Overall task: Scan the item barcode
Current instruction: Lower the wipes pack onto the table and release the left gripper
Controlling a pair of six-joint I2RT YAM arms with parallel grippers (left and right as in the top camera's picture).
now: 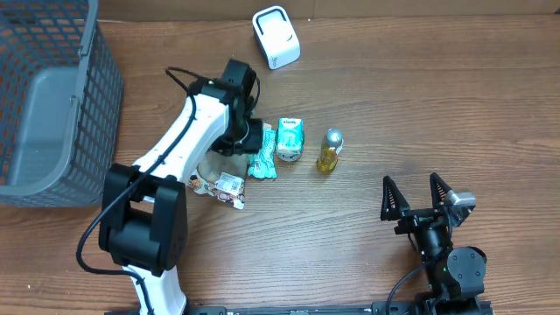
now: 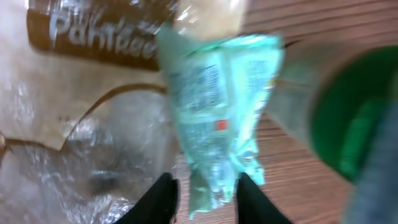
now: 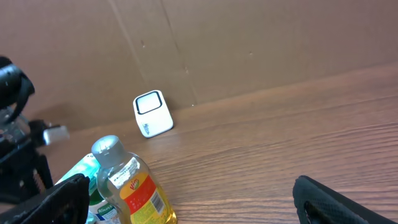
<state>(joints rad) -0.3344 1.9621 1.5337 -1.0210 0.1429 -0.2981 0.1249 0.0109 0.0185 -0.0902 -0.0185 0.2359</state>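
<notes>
A teal snack packet [image 1: 262, 159] lies flat on the table just under my left gripper [image 1: 252, 140]. In the left wrist view the teal packet [image 2: 217, 112] lies between the two black fingertips of the left gripper [image 2: 205, 200]. The jaws stand a little apart, and bare wood shows beside the packet. The white barcode scanner [image 1: 276, 37] stands at the far edge of the table; the scanner [image 3: 152, 114] also shows in the right wrist view. My right gripper [image 1: 418, 199] rests wide open near the front right with nothing in it.
A clear plastic bag with brown print [image 1: 219, 182] lies left of the packet. A green-and-white carton [image 1: 290, 138] and a yellow bottle [image 1: 329, 150] stand to its right. A grey wire basket [image 1: 52, 105] fills the far left corner.
</notes>
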